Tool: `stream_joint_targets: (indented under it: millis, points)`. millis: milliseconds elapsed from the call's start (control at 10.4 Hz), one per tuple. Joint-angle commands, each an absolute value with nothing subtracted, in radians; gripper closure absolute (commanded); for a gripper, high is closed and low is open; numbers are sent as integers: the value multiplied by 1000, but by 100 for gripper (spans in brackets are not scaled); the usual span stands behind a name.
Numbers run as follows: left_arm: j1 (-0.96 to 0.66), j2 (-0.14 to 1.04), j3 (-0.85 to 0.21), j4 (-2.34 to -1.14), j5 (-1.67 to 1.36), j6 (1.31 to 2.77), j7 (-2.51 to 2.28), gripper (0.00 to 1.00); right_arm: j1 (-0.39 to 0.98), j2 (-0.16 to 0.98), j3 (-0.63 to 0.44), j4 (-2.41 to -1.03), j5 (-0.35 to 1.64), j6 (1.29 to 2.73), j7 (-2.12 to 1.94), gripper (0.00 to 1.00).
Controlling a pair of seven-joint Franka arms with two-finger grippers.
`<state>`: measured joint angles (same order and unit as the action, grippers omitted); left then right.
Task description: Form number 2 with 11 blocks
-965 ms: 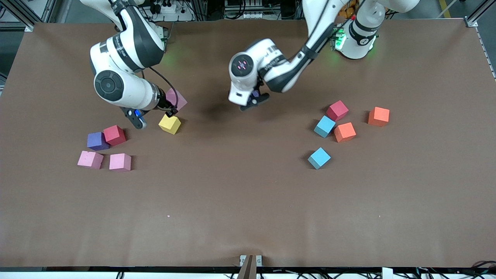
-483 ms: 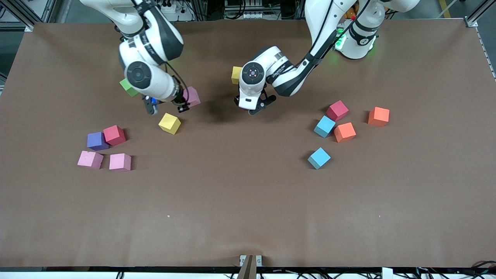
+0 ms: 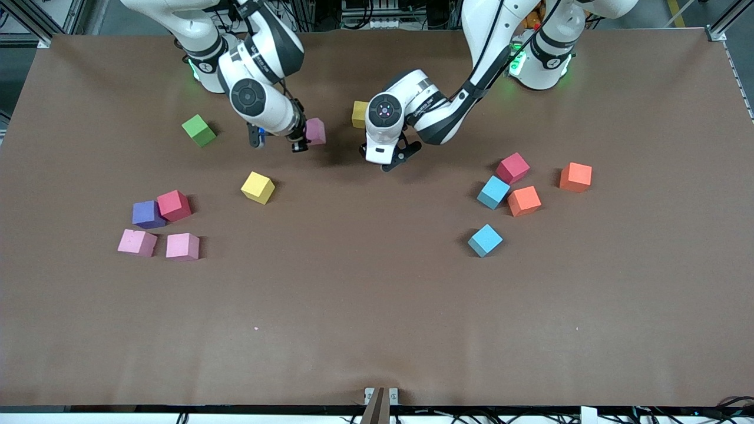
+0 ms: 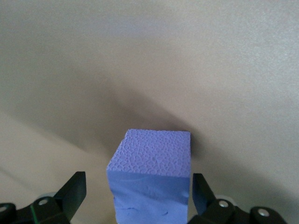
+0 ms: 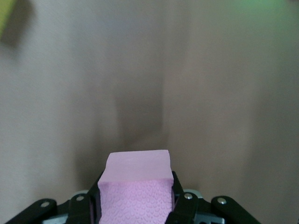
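Observation:
My right gripper (image 3: 311, 136) is shut on a pink block (image 3: 317, 129), held above the table; the right wrist view shows the pink block (image 5: 136, 186) clamped between the fingers. My left gripper (image 3: 393, 158) is low over the table and open, with a purple block (image 4: 152, 161) standing between its fingers (image 4: 74, 189) and a gap on one side. Other blocks lie scattered: yellow (image 3: 257, 188), yellow (image 3: 359, 113), purple (image 3: 147, 214), red (image 3: 174, 205), two pink (image 3: 137, 242) (image 3: 182, 246), red (image 3: 512, 168), light blue (image 3: 493, 192), orange (image 3: 523, 201). No number 2 is in view.
A green cube (image 3: 199, 130) sits near the right arm's base. Another orange-red block (image 3: 575, 177) and a light blue block (image 3: 485, 239) lie toward the left arm's end. Brown table mat (image 3: 365, 294) stretches wide toward the front camera.
The right arm has carried the pink block away from the yellow block toward the table's middle, uncovering the green cube. The left hand shifted slightly, uncovering the second yellow block.

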<state>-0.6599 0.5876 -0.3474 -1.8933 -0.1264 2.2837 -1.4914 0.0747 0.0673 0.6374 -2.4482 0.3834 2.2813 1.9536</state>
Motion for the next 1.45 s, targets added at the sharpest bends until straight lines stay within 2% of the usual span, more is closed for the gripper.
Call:
stream_joint_targets:
  millis: [0, 97, 386, 483, 579, 676, 1062, 1351]
  points:
    - [-661, 598, -350, -1901, -153, 2299, -1509, 0, 69, 34, 721, -2528, 483, 2406, 1995, 100]
    - [-664, 606, -350, -1899, -153, 2327, -1528, 0, 71, 38, 747, -2546, 495, 2452, 2011, 100]
    - [-663, 607, -348, -1898, -153, 2342, -1540, 0, 78, 55, 796, -2574, 506, 2467, 2043, 100]
    - [-660, 607, -348, -1896, -153, 2342, -1540, 17, 78, 66, 804, -2586, 511, 2473, 2043, 100]
    - [-663, 607, -348, -1896, -152, 2344, -1540, 64, 77, 75, 808, -2591, 511, 2489, 2045, 100]
    - [-667, 607, -348, -1896, -153, 2347, -1542, 98, 72, 95, 825, -2589, 517, 2508, 2052, 100]
    - [-643, 554, -348, -1917, -152, 2345, -1773, 100, 72, 135, 854, -2589, 518, 2583, 2098, 100]
    - [-615, 439, -350, -2046, -153, 2356, -1952, 100, 69, 153, 867, -2591, 518, 2583, 2106, 100]
